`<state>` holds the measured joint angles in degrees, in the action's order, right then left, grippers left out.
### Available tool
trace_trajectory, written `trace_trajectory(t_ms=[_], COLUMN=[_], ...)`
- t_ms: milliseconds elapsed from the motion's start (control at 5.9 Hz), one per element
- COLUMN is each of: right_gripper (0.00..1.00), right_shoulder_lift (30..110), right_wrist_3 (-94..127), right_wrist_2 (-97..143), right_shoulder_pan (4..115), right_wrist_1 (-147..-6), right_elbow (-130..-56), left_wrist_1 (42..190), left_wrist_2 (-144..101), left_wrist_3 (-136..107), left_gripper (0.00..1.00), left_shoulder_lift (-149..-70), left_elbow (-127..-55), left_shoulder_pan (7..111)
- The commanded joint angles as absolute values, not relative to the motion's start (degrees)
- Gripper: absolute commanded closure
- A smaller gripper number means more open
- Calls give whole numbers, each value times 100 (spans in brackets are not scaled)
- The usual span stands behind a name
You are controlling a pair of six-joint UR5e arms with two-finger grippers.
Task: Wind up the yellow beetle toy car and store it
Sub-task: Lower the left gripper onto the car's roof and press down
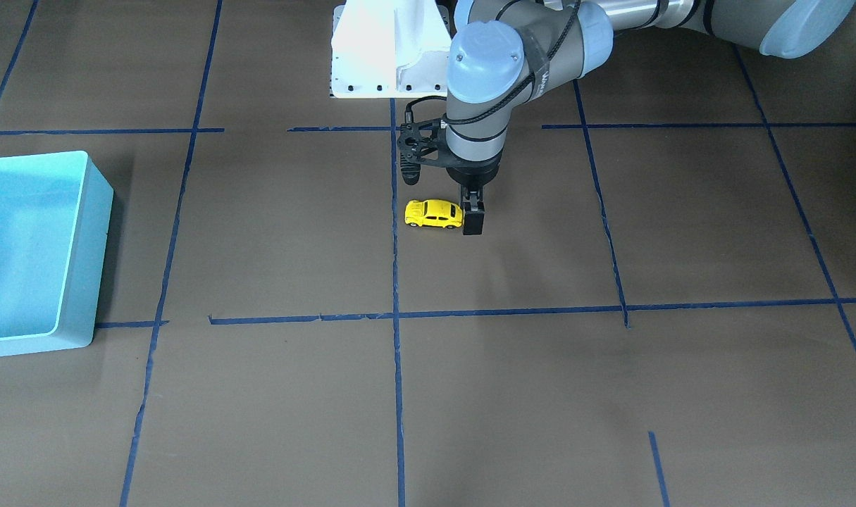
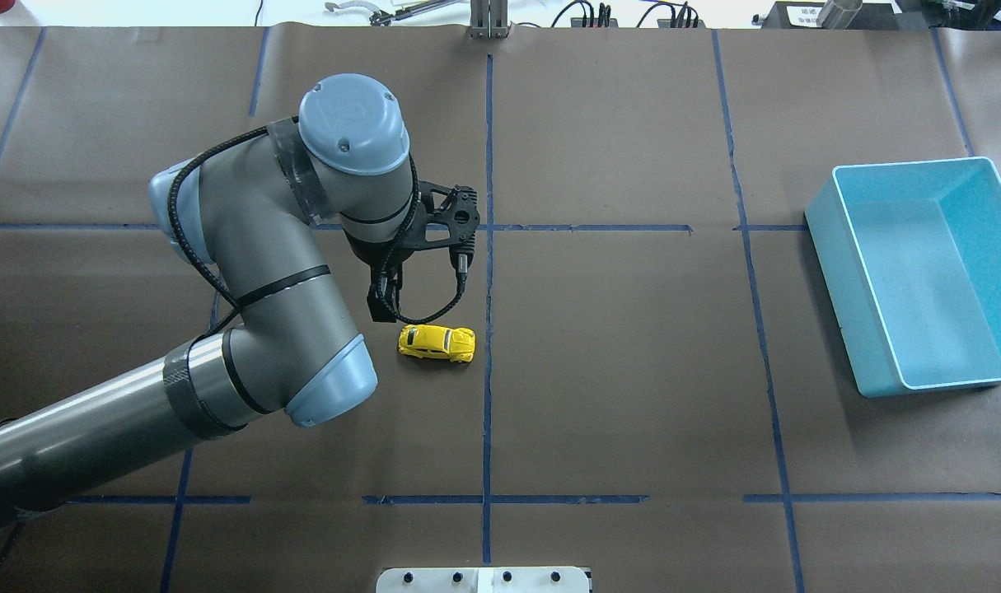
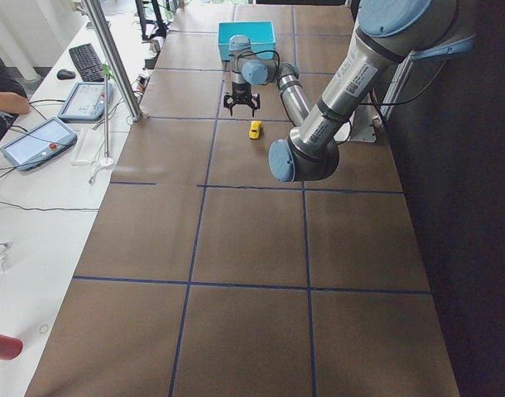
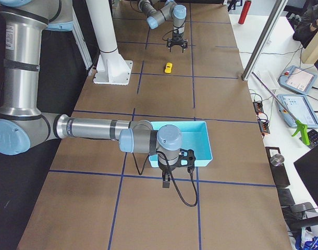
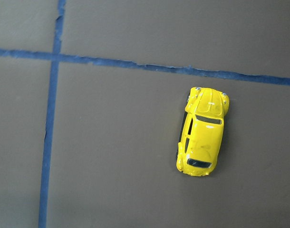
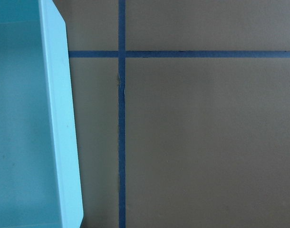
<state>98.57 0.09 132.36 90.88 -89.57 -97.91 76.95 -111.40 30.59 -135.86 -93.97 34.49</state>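
The yellow beetle toy car [image 2: 437, 343] stands on its wheels on the brown table, close to the centre tape line. It also shows in the front view [image 1: 435, 213] and in the left wrist view [image 5: 202, 133]. My left gripper [image 2: 381, 311] hovers well above the table near one end of the car, on the side away from the bin [image 1: 473, 224]. I see it edge-on there. In the left side view [image 3: 241, 107] its fingers are spread and empty. My right gripper [image 4: 166, 182] hovers beside the teal bin. I cannot tell whether it is open or shut.
A teal bin [image 2: 830, 247] stands at the table's right end, with nothing seen inside; its rim shows in the right wrist view [image 6: 59, 118]. The white arm mount [image 1: 385, 49] sits at the robot's edge of the table. Blue tape lines mark a grid.
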Motion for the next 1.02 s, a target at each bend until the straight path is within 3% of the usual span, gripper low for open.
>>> trace_trajectory(t_ms=[0,848], right_gripper=[0,0], right_shoulder_lift=[9861,9861], right_wrist_3=[9,9], right_wrist_2=[13228,13245], right_shoulder_pan=[9088,9088], right_wrist_1=[-8956,-8956], right_elbow=[-9791,-9791], left_wrist_1=[7524,7497], left_wrist_2=[-10769,-9855], left_wrist_3=[3121,2048], left_gripper=[0,0], left_shoulder_lift=[-13920,-14229], left_elbow=[-9255,-8633], left_shoulder_pan=[2983,2320])
